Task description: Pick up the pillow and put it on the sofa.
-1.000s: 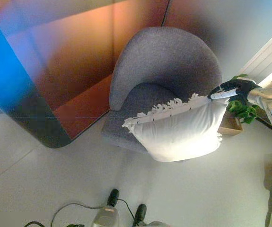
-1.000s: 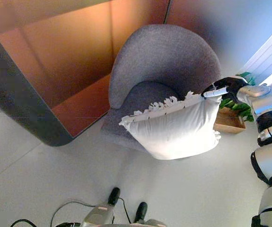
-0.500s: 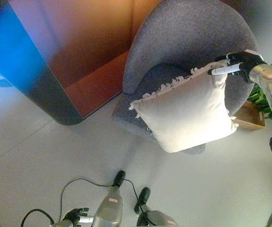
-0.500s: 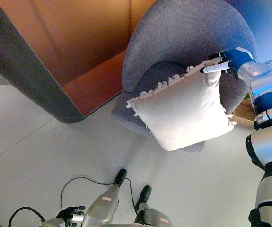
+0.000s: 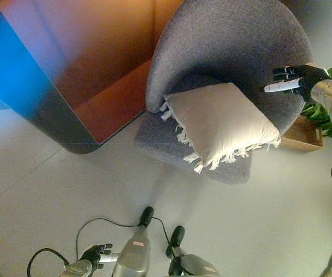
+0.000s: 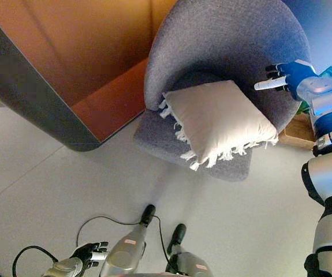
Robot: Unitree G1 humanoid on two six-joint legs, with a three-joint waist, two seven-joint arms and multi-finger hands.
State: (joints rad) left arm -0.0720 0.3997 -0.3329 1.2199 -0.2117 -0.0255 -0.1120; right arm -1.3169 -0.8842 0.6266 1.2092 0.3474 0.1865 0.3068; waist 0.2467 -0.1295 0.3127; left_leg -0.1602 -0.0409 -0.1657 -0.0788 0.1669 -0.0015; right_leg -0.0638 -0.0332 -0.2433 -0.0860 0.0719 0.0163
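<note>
A white pillow (image 5: pixel 220 122) with a fringed edge lies on the seat of the grey round-backed sofa chair (image 5: pixel 229 46), its fringe hanging over the seat's front. My right hand (image 5: pixel 293 81) hovers above the chair's right side, just right of the pillow, fingers straight and holding nothing. Low at the bottom left edge, my left hand (image 5: pixel 95 254) hangs idle near the floor with relaxed fingers.
A dark cabinet with an orange-brown panel (image 5: pixel 79 75) stands left of the chair. A wooden planter box (image 5: pixel 303 135) with a green plant (image 5: pixel 321 112) sits to the chair's right. Pale floor (image 5: pixel 258 231) spreads in front.
My right hand has let go of the pillow, which dropped flat onto the seat. The hand stays above the chair's right side, fingers now straight. The view shifted slightly.
</note>
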